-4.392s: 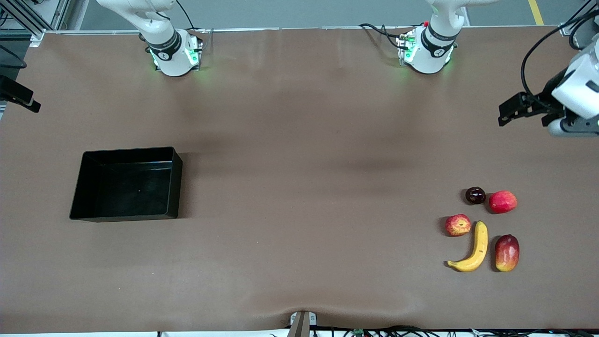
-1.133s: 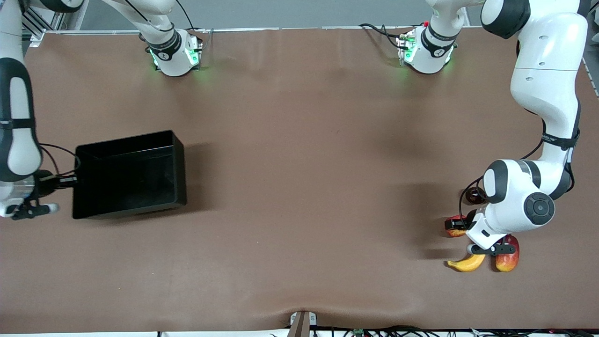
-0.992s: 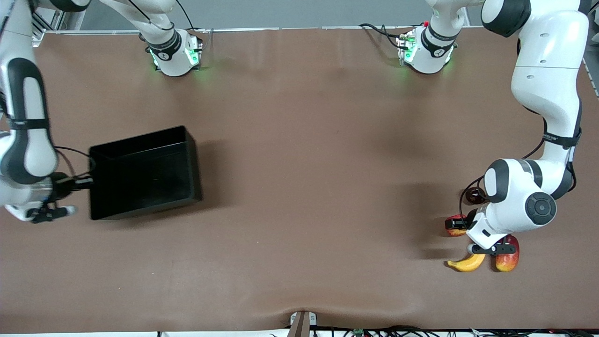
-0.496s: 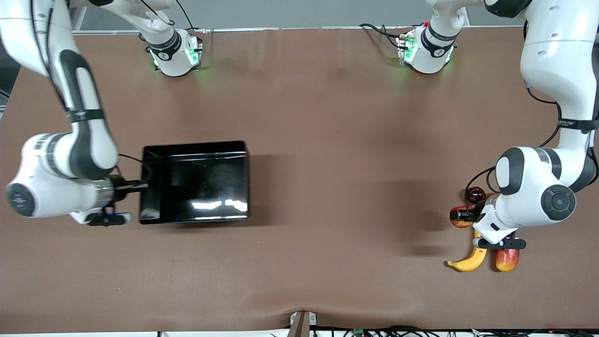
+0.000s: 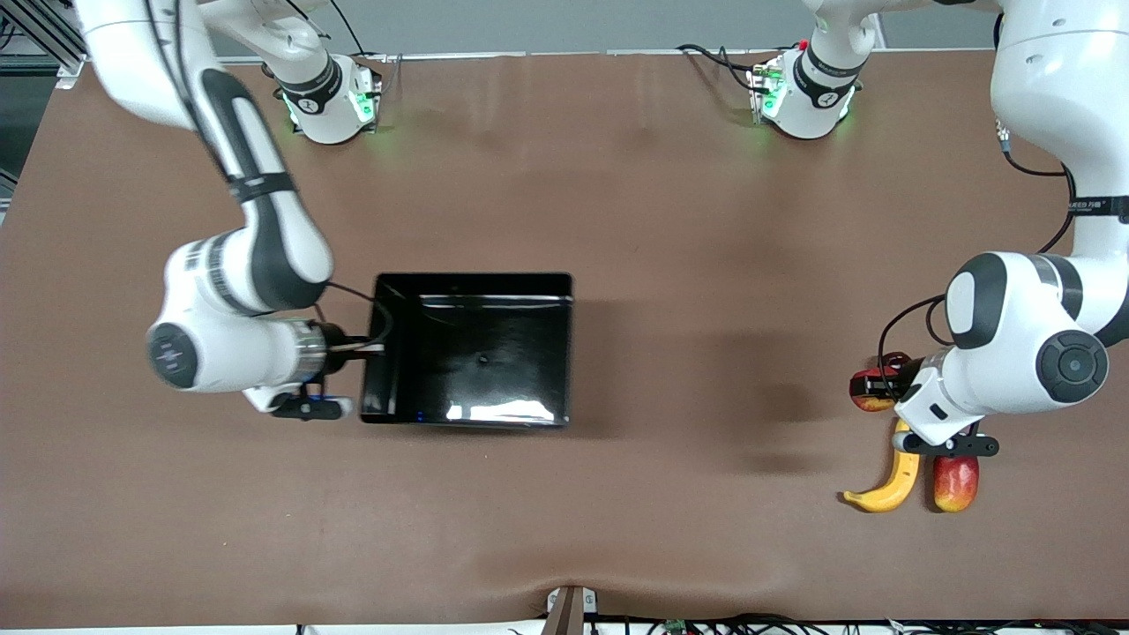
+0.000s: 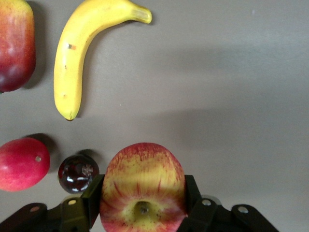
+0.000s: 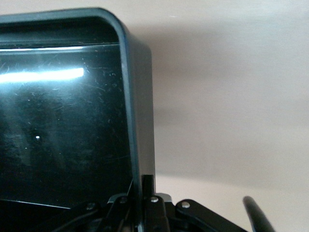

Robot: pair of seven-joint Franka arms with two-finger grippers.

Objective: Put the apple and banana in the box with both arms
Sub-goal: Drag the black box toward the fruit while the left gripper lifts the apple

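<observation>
both arms gripping: left on apple, right on box wall.

left gripper (image 6: 141, 212) fingers (image 6: 92, 198) half-spread and pressed on both flanks of the apple (image 6: 142, 186), lifted above the fruit cluster at the left arm's end of the table; in the front view the apple (image 5: 871, 392) is mostly covered by the wrist. banana (image 5: 889, 481) lies on the table just beside the mango-like fruit (image 5: 954, 481), both nearer the front camera; a dark round fruit (image 6: 78, 173) and a smooth red fruit (image 6: 22, 163) sit close by, the latter cut off at the frame edge. right gripper (image 5: 370, 348) fingers pinched tight on the wall of the box (image 5: 558, 353) at its right-arm end; fingertips are hidden by the rim in the right wrist view. bare table (image 5: 706, 265) runs between box and fruit.
</observation>
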